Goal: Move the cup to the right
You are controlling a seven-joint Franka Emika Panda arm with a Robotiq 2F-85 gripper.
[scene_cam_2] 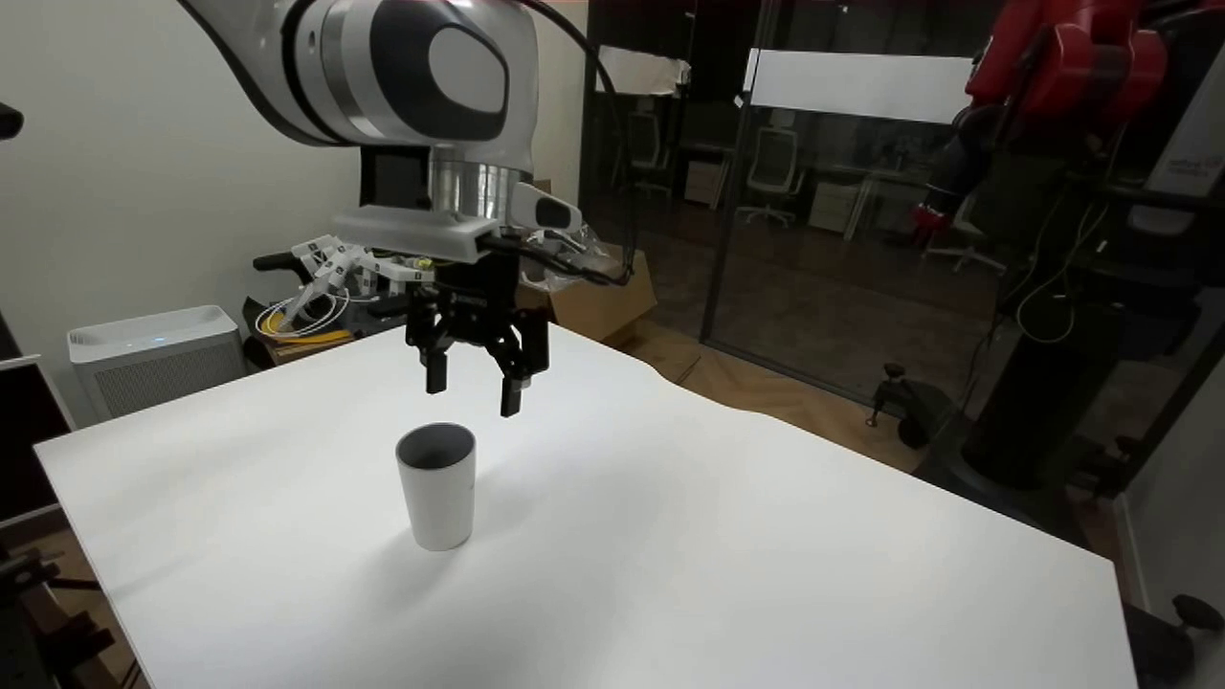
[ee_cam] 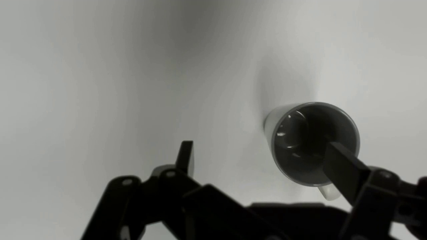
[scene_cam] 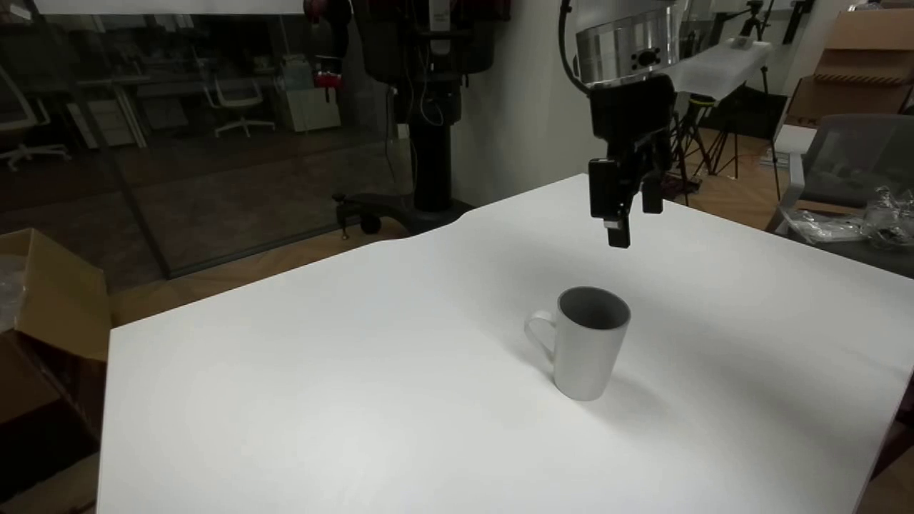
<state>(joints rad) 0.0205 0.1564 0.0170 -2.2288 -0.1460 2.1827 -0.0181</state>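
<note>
Fingers [ee_cam: 345, 168] spread, cup [scene_cam: 589, 350] ungrasped on the bench [scene_cam: 285, 400]

Nearest in the wrist view, the fingers stand apart, gripping nothing. The cup is upright, between three and four o'clock from the wrist view's centre, its handle [ee_cam: 328, 192] pointing near half past five. In both exterior views the fingers hang clear above it, between twelve and one o'clock. Probably the whole move remains: align over the cup, descend, grasp, carry right, release. With no goal marked, though, a finished move cannot be ruled out.
</note>
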